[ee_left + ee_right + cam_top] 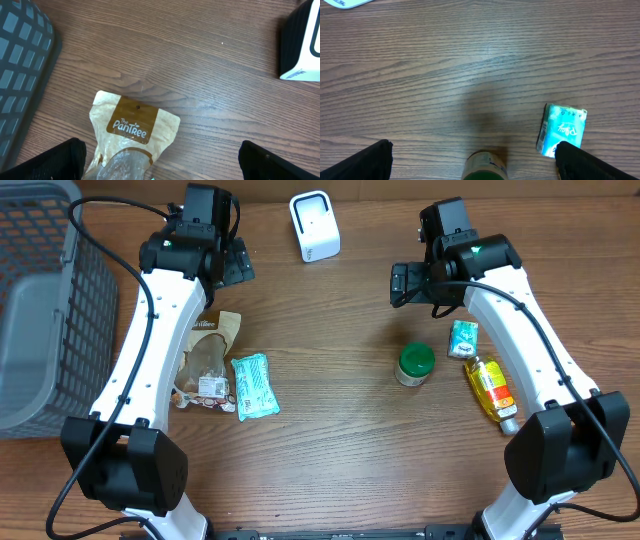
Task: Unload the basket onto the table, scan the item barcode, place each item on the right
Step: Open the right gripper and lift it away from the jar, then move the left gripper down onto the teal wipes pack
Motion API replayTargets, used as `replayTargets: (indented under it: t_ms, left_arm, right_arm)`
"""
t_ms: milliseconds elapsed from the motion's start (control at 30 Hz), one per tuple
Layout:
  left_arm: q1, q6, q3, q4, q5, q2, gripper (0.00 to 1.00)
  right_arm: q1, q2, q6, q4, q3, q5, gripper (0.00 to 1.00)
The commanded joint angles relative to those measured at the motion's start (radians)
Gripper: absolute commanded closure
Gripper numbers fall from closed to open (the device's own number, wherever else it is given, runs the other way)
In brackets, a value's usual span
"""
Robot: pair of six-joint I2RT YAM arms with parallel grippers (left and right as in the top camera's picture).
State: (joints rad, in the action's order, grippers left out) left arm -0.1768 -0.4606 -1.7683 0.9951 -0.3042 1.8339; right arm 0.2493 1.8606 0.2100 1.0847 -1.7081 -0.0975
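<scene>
The white barcode scanner (314, 225) stands at the back centre of the table; its dark side shows at the right edge of the left wrist view (302, 45). Several items lie about. On the left are a brown Pantree pouch (205, 360) (132, 132) and a teal packet (254, 385). On the right are a green-lidded jar (415, 364) (486, 167), a small teal carton (462, 338) (562, 129) and a yellow bottle (490, 390). My left gripper (235, 265) (160, 150) hovers open above the pouch's top end. My right gripper (405, 283) (473, 147) hangs open behind the jar, holding nothing.
A grey plastic basket (35, 300) (20, 75) fills the far left of the table. Bare wood lies between the two groups of items and in front of the scanner.
</scene>
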Motion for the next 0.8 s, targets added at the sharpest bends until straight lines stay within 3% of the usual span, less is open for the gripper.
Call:
replayTargets:
  t_ms: [0, 700, 767]
  left_arm:
    - [-0.003, 0.011, -0.012, -0.004, -0.017, -0.014, 0.00]
    - [-0.003, 0.012, -0.012, -0.032, 0.043, -0.014, 0.00]
    - [-0.003, 0.024, -0.011, -0.006, 0.063, -0.014, 0.34]
  right_arm:
    - [-0.004, -0.014, 0.010, -0.006, -0.011, -0.014, 0.00]
    - [-0.004, -0.014, 0.010, -0.006, -0.011, -0.014, 0.00]
    - [-0.004, -0.014, 0.010, -0.006, -0.011, -0.014, 0.00]
